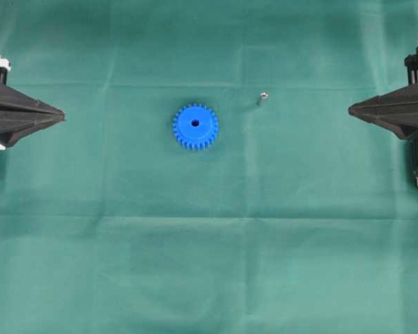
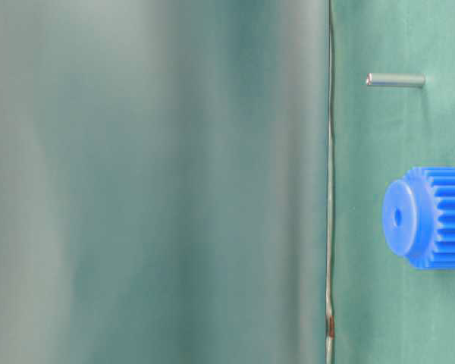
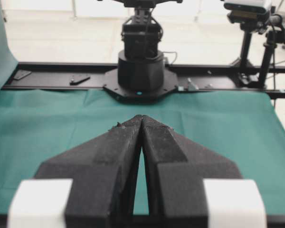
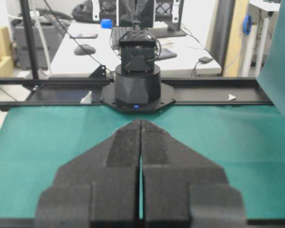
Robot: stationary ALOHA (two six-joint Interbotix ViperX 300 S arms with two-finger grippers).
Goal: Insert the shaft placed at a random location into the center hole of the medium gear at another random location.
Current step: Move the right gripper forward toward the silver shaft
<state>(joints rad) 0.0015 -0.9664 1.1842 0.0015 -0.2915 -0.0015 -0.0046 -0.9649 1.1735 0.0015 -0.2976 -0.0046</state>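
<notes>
Nothing of the task is done yet: one shaft (image 1: 262,98) stands upright on the bench (image 1: 209,264), out of the center hole (image 1: 195,123).
One medium gear (image 1: 195,126) sits near mid-bench, hole up; the shaft stands at its two o'clock, apart. Two grippers, left gripper (image 1: 61,115) and right gripper (image 1: 351,109), wait at nine and three o'clock, fingers closed on nothing. Pickup and insertion remain.
</notes>
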